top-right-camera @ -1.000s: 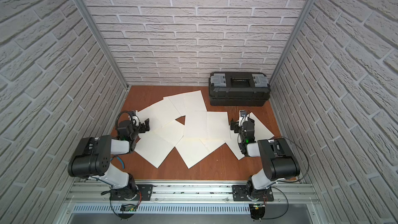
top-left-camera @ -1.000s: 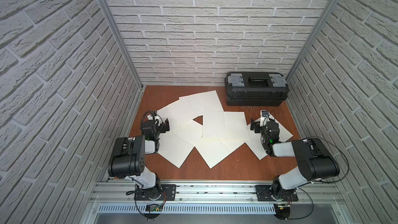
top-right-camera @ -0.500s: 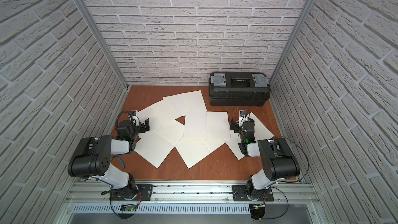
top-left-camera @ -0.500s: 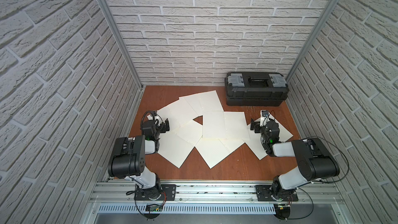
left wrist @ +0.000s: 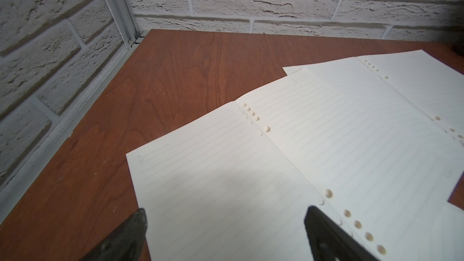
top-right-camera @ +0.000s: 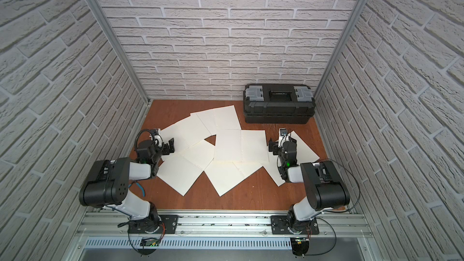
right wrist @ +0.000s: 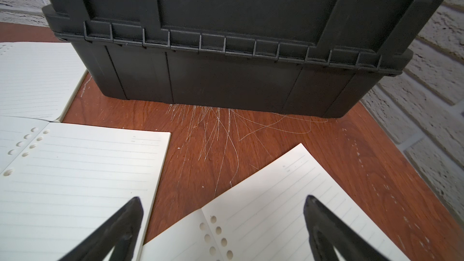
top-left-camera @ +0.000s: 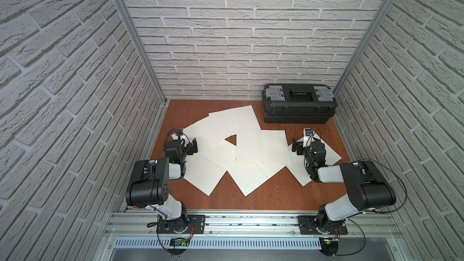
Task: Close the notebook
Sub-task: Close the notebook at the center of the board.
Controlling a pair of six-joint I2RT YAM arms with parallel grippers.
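Above scattered open notebooks (top-left-camera: pixel 261 146), left pincer (left wrist: pixel 226 212) and right pincer (right wrist: pixel 223 199) gape wide, apparently empty.

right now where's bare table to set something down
Bare table runs along the front, between the open notebooks and the rail, and in the back-left corner. A scratched gap lies before the toolbox. The middle is crowded with overlapping pages.

Cream lined notebooks (top-left-camera: pixel 248 146), black toolbox (top-left-camera: pixel 298 109)

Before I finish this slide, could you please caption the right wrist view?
Open right gripper hovers over open cream lined notebooks, facing a black plastic toolbox on a scratched brown wooden table.
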